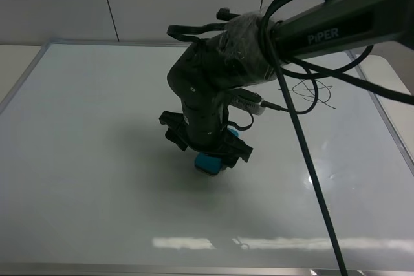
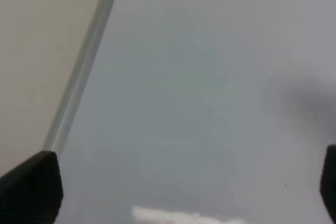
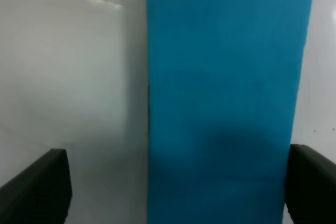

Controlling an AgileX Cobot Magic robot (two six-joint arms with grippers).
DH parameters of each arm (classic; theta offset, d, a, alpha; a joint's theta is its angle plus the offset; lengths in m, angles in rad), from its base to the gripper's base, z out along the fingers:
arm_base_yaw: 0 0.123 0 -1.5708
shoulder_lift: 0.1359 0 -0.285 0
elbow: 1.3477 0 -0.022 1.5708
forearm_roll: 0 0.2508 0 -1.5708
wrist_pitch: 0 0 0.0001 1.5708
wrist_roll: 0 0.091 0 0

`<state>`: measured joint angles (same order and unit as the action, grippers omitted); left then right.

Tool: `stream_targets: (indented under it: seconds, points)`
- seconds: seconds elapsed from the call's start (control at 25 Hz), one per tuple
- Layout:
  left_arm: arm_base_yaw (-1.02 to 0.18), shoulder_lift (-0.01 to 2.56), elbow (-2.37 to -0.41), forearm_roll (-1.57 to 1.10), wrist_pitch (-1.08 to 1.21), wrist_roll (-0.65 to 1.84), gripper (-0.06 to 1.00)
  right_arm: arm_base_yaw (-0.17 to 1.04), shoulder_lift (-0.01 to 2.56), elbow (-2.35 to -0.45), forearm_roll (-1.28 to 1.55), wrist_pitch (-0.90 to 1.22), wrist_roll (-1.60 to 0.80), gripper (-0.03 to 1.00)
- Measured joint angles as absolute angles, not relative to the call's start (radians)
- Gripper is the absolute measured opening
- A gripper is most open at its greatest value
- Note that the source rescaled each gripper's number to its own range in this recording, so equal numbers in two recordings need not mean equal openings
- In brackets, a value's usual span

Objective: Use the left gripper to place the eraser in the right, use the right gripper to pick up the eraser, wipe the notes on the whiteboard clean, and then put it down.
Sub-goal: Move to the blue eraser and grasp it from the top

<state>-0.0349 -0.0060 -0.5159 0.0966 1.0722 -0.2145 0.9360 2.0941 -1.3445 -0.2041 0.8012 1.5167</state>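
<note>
Logging the eraser (image 1: 208, 162) as lying flat near the middle of the whiteboard (image 1: 97, 159), not lifted. Judging the left-side placement as likely done, with pick-up, wiping and put-down all remaining. Noting the notes (image 1: 312, 92) sitting unwiped, well apart from the eraser toward the right frame. Tagging the right hand (image 1: 206, 143) as pointing straight down, fingers spread wide, straddling the eraser, not clamping. Tagging the left hand (image 2: 181, 187) as spread and empty, hovering over the board near one frame edge.
</note>
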Motion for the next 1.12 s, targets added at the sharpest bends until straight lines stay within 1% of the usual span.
stream_targets:
  seconds: [0.68,0.76,0.8,0.84,0.92,0.96,1.0,1.12]
  points:
    - [-0.035,-0.006,-0.516,0.097,1.072,-0.214,1.0,0.915,2.086,-1.344,-0.179,0.829,1.491,0.6]
    - [-0.035,-0.006,-0.516,0.097,1.072,-0.214,1.0,0.915,2.086,-1.344,-0.179,0.829,1.491,0.58]
    - [-0.035,-0.006,-0.516,0.097,1.072,-0.214,1.0,0.915,2.086,-1.344,-0.18,0.828,1.491,0.54]
    - [-0.035,-0.006,-0.516,0.097,1.072,-0.214,1.0,0.915,2.086,-1.344,-0.18,0.828,1.491,0.46]
    - [-0.035,-0.006,-0.516,0.097,1.072,-0.214,1.0,0.915,2.086,-1.344,-0.183,0.828,1.491,0.22]
    - [-0.035,-0.006,-0.516,0.097,1.072,-0.214,1.0,0.915,2.086,-1.344,-0.183,0.828,1.491,0.03]
    - [-0.035,-0.006,-0.516,0.097,1.072,-0.214,1.0,0.915,2.086,-1.344,-0.183,0.828,1.491,0.0]
    - [-0.035,-0.006,-0.516,0.097,1.072,-0.214,1.0,0.915,2.086,-1.344,-0.179,0.83,1.497,0.0]
